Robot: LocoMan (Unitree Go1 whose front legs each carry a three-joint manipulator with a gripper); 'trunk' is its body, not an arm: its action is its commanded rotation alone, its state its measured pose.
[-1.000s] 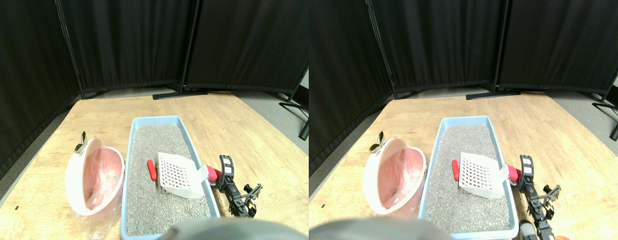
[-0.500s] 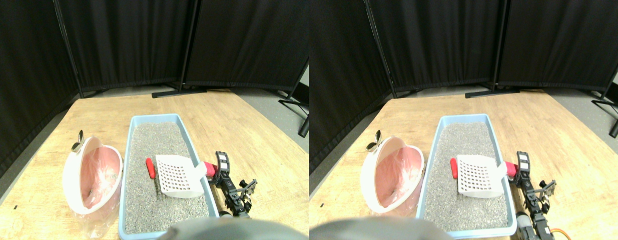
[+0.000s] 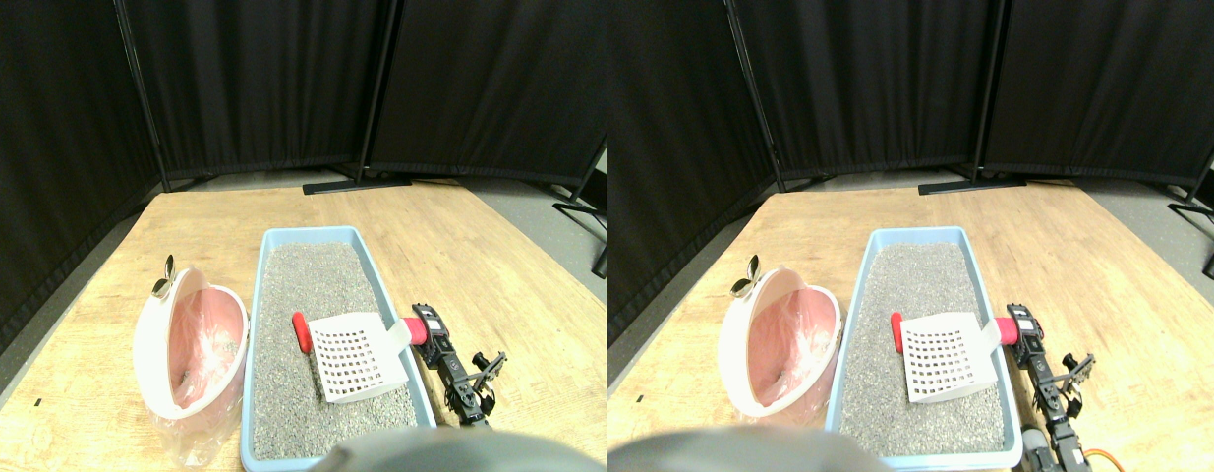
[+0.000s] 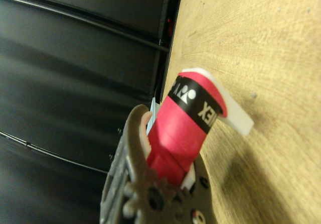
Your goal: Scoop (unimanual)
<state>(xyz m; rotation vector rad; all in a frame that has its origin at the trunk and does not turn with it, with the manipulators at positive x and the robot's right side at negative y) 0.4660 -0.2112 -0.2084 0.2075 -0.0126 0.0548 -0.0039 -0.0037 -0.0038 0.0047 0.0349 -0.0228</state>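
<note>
A white slotted scoop (image 3: 353,356) lies tilted over the grey litter in the light blue tray (image 3: 264,295), its blade down toward the litter. Its red-wrapped handle (image 3: 416,330) sticks out over the tray's right rim. My right gripper (image 3: 426,328) is shut on that handle; in the wrist view the jaws plainly clasp the red wrapped handle (image 4: 183,128). A small red piece (image 3: 299,332) lies on the litter just left of the scoop's blade. The pink-lined white bin (image 3: 189,344) leans left of the tray.
The tray and bin stand on a wooden tabletop (image 3: 469,256). Black curtain panels (image 3: 272,79) on metal feet close off the back and left. A stand's foot (image 3: 579,208) reaches in at the far right.
The scoop's blade has tipped lower toward the litter and drawn a little nearer. The gripper has turned with the handle. The whole view has shifted slightly.
</note>
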